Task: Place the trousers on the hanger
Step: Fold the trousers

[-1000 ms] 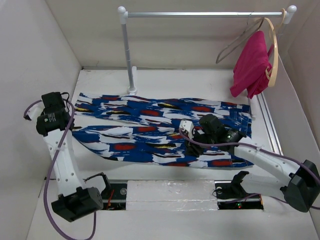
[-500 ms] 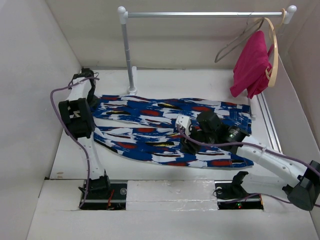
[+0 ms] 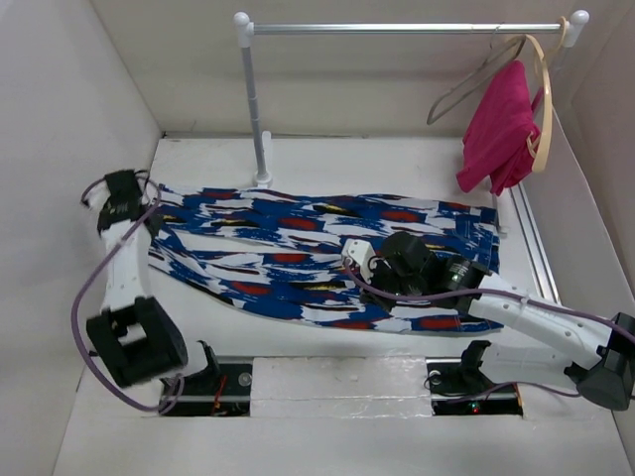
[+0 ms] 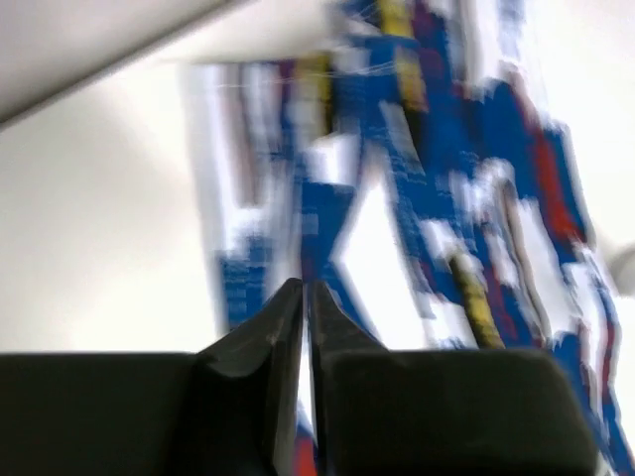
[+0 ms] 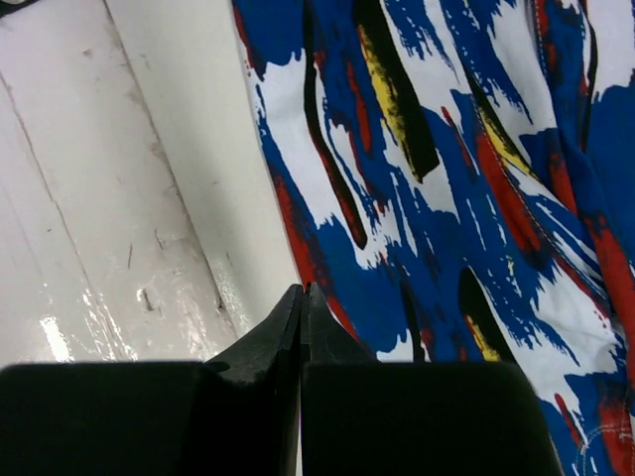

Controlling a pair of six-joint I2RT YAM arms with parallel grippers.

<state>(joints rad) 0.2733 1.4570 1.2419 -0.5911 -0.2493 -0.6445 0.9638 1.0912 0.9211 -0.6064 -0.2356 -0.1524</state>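
In the last second the left arm has swung out to the trousers' (image 3: 298, 253) hem end, left of the rail post (image 3: 256, 109). Its blurred pincer (image 4: 304, 290) looks clenched on nothing, so grasping seems only now to be starting. The right pincer (image 5: 301, 290) hangs clenched and empty over the edge farthest from the post. The trousers lie flat before the post, long axis left-right, waist apparently rightward. The hanger (image 3: 458, 91) hangs well right of the post.

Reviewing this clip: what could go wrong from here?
1. The long blue, white, red and black print fabric trousers lie spread flat. Both arms' jaws look shut at their edges; whether fabric is pinched is unclear, so a lift may slip.
2. The thin grey wire hanger hangs on the metal rail close beside the magenta-pink garment; pulling it off could snag that.
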